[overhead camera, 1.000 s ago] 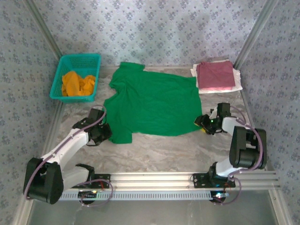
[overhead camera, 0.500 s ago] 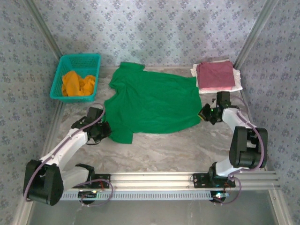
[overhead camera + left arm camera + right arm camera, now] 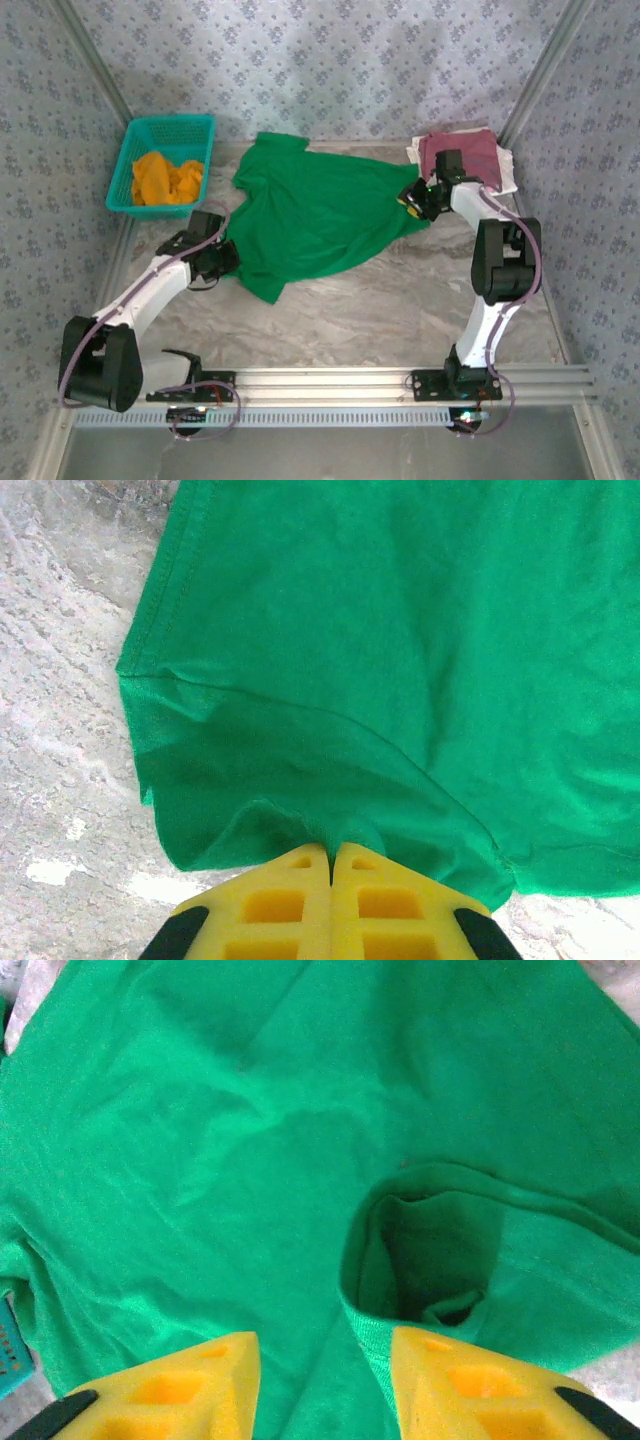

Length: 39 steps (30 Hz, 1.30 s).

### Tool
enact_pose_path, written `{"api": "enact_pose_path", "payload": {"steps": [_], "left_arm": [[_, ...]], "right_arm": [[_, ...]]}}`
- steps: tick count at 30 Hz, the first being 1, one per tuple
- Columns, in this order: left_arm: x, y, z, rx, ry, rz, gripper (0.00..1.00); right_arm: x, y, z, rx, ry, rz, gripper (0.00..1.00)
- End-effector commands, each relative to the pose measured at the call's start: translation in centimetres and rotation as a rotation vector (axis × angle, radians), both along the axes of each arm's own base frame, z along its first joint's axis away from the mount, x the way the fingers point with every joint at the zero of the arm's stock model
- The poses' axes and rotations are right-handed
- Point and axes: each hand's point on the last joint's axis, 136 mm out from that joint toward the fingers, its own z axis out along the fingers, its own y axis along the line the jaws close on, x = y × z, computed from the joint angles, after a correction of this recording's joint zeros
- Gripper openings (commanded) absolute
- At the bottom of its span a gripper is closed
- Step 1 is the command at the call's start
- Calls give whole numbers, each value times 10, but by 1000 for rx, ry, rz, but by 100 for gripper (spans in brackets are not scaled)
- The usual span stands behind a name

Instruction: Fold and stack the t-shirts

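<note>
Far left: teal basket (image 3: 125, 165), orange t-shirt (image 3: 165, 178) crumpled inside.

Left pincer (image 3: 331, 865) pressed together, pinching near-left corner (likely sleeve) of green t-shirt (image 3: 320, 215).

Shirt spread flat mid-bench (image 3: 400, 310). Long axis runs left-right, neck end left, hem right, spanning between both arms.

Right pincer (image 3: 325, 1380) at hem's near corner, jaws spread, hem fold lying between them, seemingly not pinched. Cloth lies left of it. Right arm nearer hem.

Back right: maroon-pink t-shirt (image 3: 460, 158) folded atop white t-shirt (image 3: 508, 172).
</note>
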Motion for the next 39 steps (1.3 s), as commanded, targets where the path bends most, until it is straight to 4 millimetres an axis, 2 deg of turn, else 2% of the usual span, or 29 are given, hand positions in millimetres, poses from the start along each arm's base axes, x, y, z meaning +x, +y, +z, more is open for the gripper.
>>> {"api": "enact_pose_path", "payload": {"steps": [1, 2, 4, 7, 9, 12, 17, 20, 24, 25, 28, 29, 33, 36, 39], "left_arm": [[5, 3, 4, 6, -37, -8, 0], [4, 5, 2, 3, -37, -2, 0], [3, 6, -2, -3, -33, 5, 0], [4, 5, -6, -12, -27, 5, 0], [6, 4, -7, -16, -24, -1, 0], [10, 1, -7, -23, -20, -7, 0], [12, 0, -1, -25, -29, -13, 0], [11, 2, -1, -20, -32, -10, 0], [8, 3, -3, -20, -28, -7, 0], [7, 3, -3, -20, -27, -8, 0], [6, 3, -2, -20, -33, -7, 0], [6, 4, -2, -20, -32, -5, 0], [6, 4, 2, -20, -42, -7, 0], [5, 6, 3, -14, -46, -5, 0], [4, 8, 4, -10, -54, -3, 0]], "right_arm": [[-21, -13, 13, -49, -36, -2, 49], [-27, -15, 12, -60, -51, 8, 49], [-48, -21, -6, -53, -28, -2, 47], [-58, -26, -27, -15, -6, -8, 38], [-53, -23, -32, -21, -22, 42, 33], [-35, -15, -28, 24, -83, 74, 29], [-13, 0, -22, 82, -140, 112, 35], [-5, 5, -27, 105, -144, 111, 38], [5, 12, -36, 132, -135, 114, 38], [8, 14, -39, 133, -132, 115, 37], [14, 18, -42, 130, -131, 115, 18], [14, 19, -42, 125, -128, 117, 16], [12, 22, -30, 80, -143, 115, 3], [6, 15, -15, 40, -145, 98, 0], [0, 10, 8, 13, -184, 82, 0]]}}
